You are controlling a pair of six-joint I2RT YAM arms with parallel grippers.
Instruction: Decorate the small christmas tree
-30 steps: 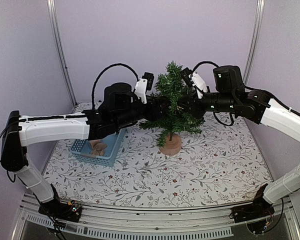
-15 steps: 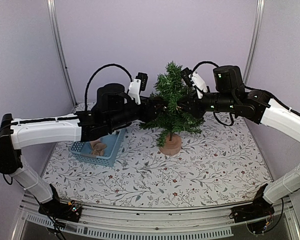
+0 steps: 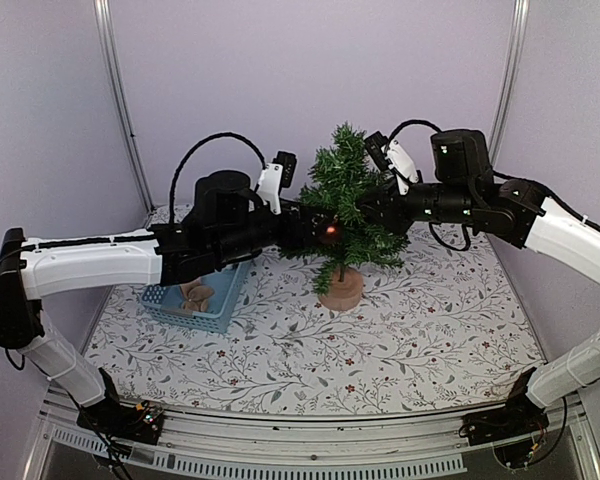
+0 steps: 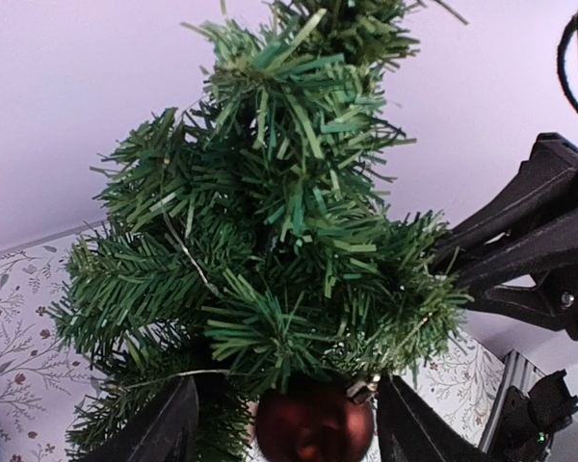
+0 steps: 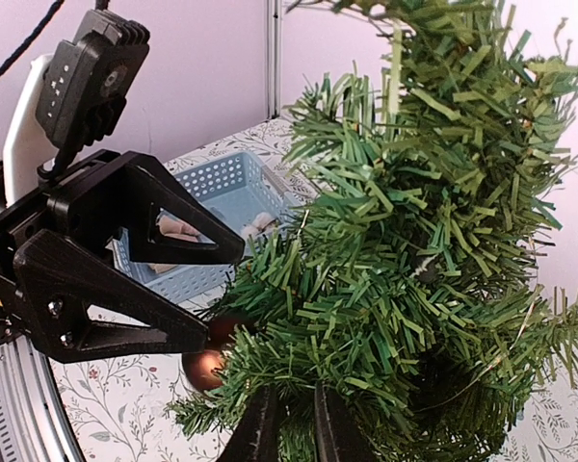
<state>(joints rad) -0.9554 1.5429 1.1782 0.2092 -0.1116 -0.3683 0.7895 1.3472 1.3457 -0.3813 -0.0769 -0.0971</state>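
The small christmas tree [image 3: 345,190] stands upright on its round wooden base [image 3: 341,291] at mid-table. A dark red bauble [image 3: 330,231] hangs under a low left branch. My left gripper [image 3: 320,228] reaches in from the left and is open. In the left wrist view the bauble [image 4: 313,423] sits between the spread fingers [image 4: 173,428] with a gap on its left side. My right gripper [image 3: 368,212] comes from the right. In the right wrist view it [image 5: 294,399] is shut on a branch of the tree [image 5: 414,241], with the bauble [image 5: 204,368] beyond.
A blue basket [image 3: 220,305] holding tan ornaments sits on the floral tablecloth left of the tree, under my left arm. It also shows in the right wrist view as the basket [image 5: 226,188]. Purple walls close in the back and sides.
My left gripper's jaws have spread apart and the red bauble now shows hanging at the tree's lower left. The left arm drew back slightly. The right arm has barely moved.
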